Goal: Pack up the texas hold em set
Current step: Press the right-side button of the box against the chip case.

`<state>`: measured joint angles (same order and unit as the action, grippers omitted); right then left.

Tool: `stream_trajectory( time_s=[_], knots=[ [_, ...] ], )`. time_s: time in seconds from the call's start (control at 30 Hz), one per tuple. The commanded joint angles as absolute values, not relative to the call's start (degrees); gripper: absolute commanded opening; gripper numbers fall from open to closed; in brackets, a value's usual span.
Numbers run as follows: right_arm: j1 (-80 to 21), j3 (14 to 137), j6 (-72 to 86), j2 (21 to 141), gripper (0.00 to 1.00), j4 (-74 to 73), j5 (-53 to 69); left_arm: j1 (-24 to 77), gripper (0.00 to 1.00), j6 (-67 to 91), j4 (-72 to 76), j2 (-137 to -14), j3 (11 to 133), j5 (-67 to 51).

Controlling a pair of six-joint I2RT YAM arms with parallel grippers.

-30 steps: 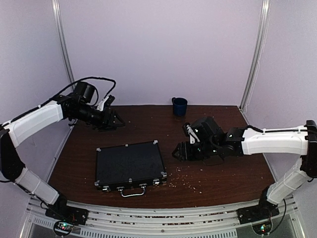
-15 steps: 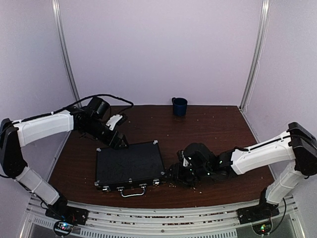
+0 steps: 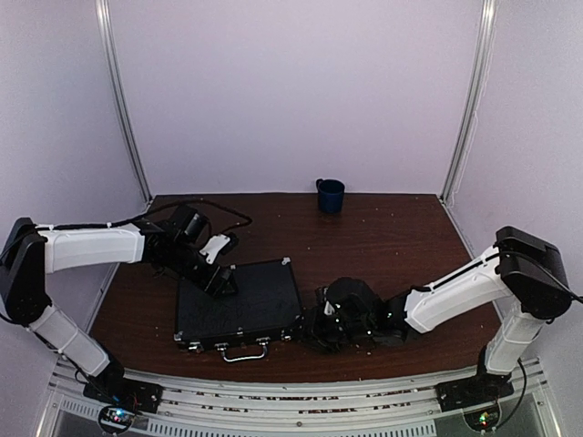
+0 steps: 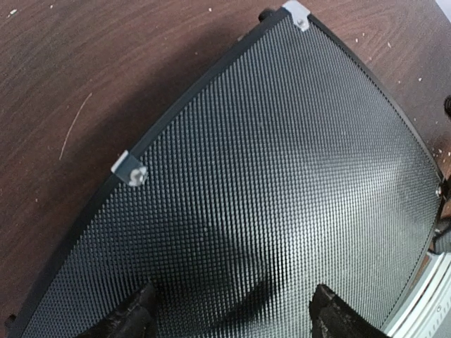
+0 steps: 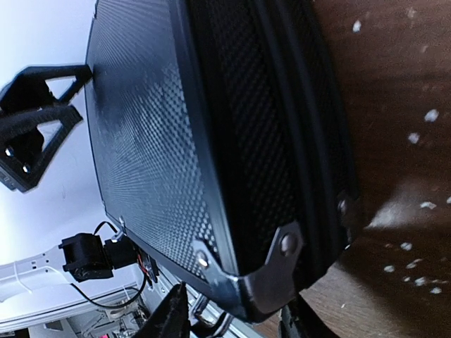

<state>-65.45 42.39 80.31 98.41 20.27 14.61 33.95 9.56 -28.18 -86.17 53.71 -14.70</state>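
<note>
The black case with silver corners, latches and handle lies closed and flat at the table's front middle. My left gripper is open, its fingertips just over the textured lid near the back left part. My right gripper is low on the table at the case's front right corner. In the right wrist view its open jaws straddle that silver corner, with one finger on each side. No chips, cards or dice are in view.
A dark blue mug stands at the back middle of the brown table. Small white crumbs lie on the wood to the right of the case. Metal rails run along the near edge.
My left gripper has come down and right from the back left onto the lid. My right gripper has moved left and lower, up to the case's front right corner. The case stays in place.
</note>
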Motion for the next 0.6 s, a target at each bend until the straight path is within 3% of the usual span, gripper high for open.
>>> stream_trajectory(
  time_s=[0.0,0.17,0.43,0.57],
  knots=[
    [-68.68,41.71,82.15,100.67,0.41,22.06,12.95,33.77,0.76,11.34,-22.83,-87.20,51.30,-15.47],
    [-70.88,39.59,83.90,101.34,0.34,18.52,9.83,33.75,0.76,11.19,-22.64,-87.03,51.60,-14.75],
    [-70.85,39.60,84.32,103.77,0.33,16.77,7.31,32.97,0.78,10.32,-22.98,-90.70,57.09,-14.01],
    [-71.40,37.43,81.74,99.18,0.43,21.62,6.55,30.28,0.78,11.48,-21.37,-92.96,59.57,-20.35]
  ],
)
